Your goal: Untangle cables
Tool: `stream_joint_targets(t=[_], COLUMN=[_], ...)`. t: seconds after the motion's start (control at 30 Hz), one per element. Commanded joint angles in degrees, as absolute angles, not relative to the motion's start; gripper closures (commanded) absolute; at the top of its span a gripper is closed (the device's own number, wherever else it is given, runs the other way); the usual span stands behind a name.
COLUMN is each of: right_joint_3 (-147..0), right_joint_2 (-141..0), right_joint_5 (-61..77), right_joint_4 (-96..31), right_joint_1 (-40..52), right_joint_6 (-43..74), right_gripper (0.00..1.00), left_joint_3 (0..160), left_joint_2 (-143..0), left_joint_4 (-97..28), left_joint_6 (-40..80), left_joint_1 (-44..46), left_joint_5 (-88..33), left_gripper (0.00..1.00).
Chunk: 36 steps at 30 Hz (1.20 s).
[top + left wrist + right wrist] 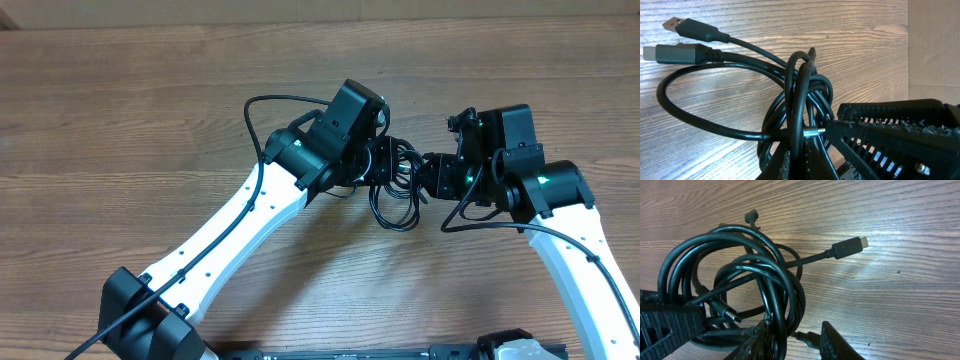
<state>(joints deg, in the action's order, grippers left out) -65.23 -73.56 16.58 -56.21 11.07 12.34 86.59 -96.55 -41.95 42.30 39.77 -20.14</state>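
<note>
right now your left gripper (pixel 386 164) is pressed together on the cables (pixel 396 192), a knotted bundle of thin black cords hanging between the 2 arms. the bundle sits about midway between the table's (pixel 120 100) left and right edges, closer to its far edge than its near one. your right gripper (pixel 432 178) meets the bundle from the other side. in the right wrist view its fingers (pixel 836 341) stand partly apart with a cord end between them, and you cannot tell whether they pinch it. in the left wrist view 2 larger plugs (pixel 675 24) stick out of the loops side by side, and a small silver-tipped plug (pixel 813 132) sits among the strands. in the right wrist view 1 slim plug (pixel 849 246) reaches straight out from the knot over the wood.
</note>
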Motion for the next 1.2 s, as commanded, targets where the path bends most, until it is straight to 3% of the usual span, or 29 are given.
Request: stream_joint_targets(t=[0.0,0.23,0.8,1.17], right_joint_3=[-64.64,-64.64,-64.64,-64.64], right_joint_2=[-72.77,-72.79,-72.79,-72.77], right_joint_5=[16.78,23.24,23.22,23.05], right_joint_4=[-56.21,-55.48,-55.37,-55.09], right_joint_1=[11.20,11.20,11.20,11.20], right_joint_6=[11.92,6.98,6.98,7.07], right_gripper=[0.70,0.70,0.71,0.96], left_joint_3=[86.72,86.72,86.72,86.72], left_joint_2=[-96.25,-96.25,-96.25,-96.25], left_joint_4=[-41.08,-40.88,-37.74,-37.21], left_joint_6=[43.99,45.95,46.26,45.19], left_joint_1=[40.16,40.18,41.01,41.39], left_joint_5=[-20.75,-20.82,-26.72,-27.73], left_gripper=[0.96,0.96,0.96,0.96])
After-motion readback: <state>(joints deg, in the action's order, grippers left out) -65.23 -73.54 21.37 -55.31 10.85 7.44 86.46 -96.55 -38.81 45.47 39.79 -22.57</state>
